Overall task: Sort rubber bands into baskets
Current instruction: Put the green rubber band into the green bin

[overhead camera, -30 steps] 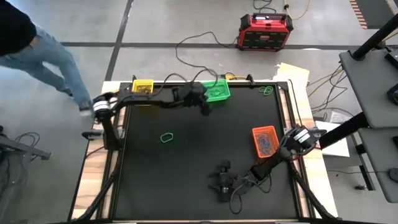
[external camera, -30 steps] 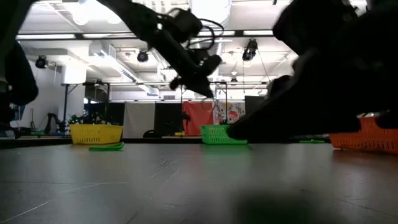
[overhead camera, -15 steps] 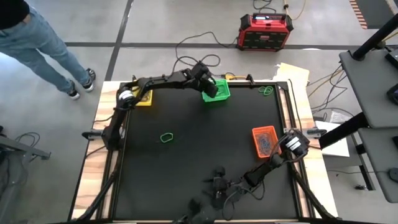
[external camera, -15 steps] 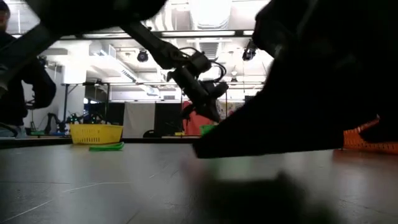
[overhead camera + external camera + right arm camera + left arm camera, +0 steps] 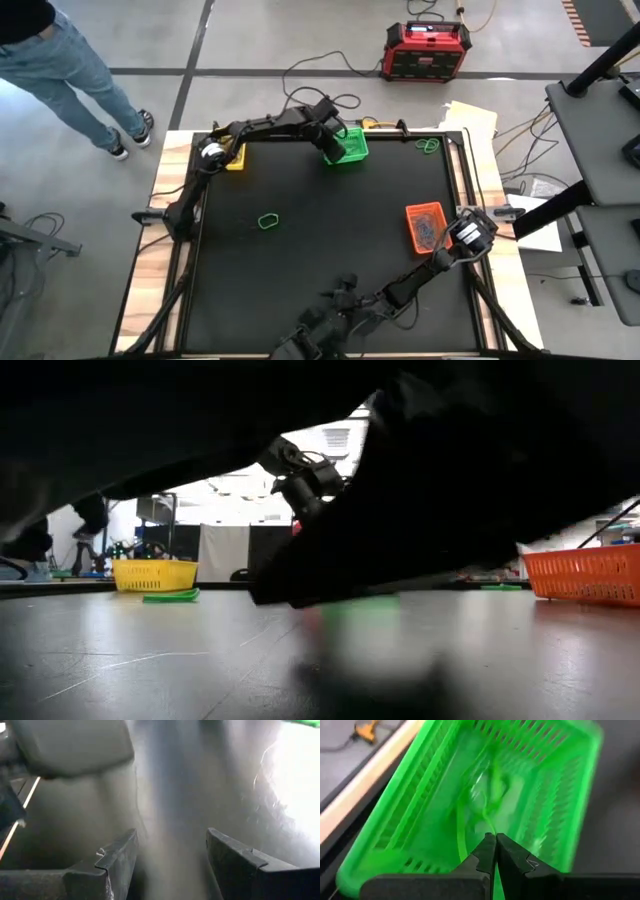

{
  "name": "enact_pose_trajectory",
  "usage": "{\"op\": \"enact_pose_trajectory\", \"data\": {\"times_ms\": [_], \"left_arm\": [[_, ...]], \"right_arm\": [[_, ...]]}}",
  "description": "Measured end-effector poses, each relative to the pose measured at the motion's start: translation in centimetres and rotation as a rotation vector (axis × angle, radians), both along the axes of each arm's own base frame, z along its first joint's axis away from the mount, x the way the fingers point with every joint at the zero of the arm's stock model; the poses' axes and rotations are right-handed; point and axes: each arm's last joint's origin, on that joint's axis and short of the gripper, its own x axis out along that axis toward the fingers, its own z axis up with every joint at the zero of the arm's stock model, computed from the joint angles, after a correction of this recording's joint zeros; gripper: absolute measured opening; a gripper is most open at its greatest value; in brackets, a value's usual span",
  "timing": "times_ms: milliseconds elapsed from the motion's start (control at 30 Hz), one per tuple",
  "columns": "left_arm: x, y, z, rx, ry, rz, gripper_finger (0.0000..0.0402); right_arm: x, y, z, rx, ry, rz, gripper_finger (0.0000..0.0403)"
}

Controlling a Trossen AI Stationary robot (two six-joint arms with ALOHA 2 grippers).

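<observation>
Black tabletop (image 5: 320, 260), left gripper (image 5: 331, 155) pinched above green basket (image 5: 352, 146), right gripper (image 5: 300, 340) splayed low.

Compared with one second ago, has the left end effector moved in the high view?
Yes. The left end effector has moved toward the table's far edge and now hangs over the green basket; earlier it was beside that basket, nearer the table's middle.

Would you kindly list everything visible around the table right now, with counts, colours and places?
Baskets: three; yellow basket far-left corner, green basket far edge, orange basket right side.
Rubber bands: green loop on the mat; green ones far-right corner; dark ones inside the orange basket.
Red box: one, on the floor beyond the table.
Person: one, jeans, far left.
Left pincer: shut, over the green basket, green band at its tips.
Right pincer: open, near edge.
</observation>
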Motion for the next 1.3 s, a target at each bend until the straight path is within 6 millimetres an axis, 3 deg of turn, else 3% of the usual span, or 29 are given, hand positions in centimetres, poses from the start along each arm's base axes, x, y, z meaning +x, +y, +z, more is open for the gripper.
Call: {"op": "enact_pose_trajectory", "data": {"times_ms": [300, 500, 800, 1067, 1300], "left_arm": [[-1.4, 0.8, -0.5, -0.051, 0.027, -0.085, 0.0000], [-2.9, 0.8, 1.0, -0.043, 0.079, -0.141, 0.0000], [-3.2, 0.6, 1.0, -0.053, 0.102, -0.149, 0.0006], [-3.2, 0.6, 1.1, -0.056, 0.111, -0.111, 0.0095], [-3.0, -0.3, 3.0, -0.023, 0.098, -0.093, 0.0195]], "right_arm": [[1.6, 0.0, 1.5, -0.032, 0.045, -0.032, 0.0224], [2.1, 0.4, 2.4, -0.008, 0.018, -0.037, 0.0224], [2.3, 0.5, 2.7, -0.008, 0.013, -0.034, 0.0224], [2.4, 0.5, 2.7, -0.003, 0.008, -0.035, 0.0224], [2.4, 0.5, 2.7, -0.003, 0.010, -0.036, 0.0224]]}}
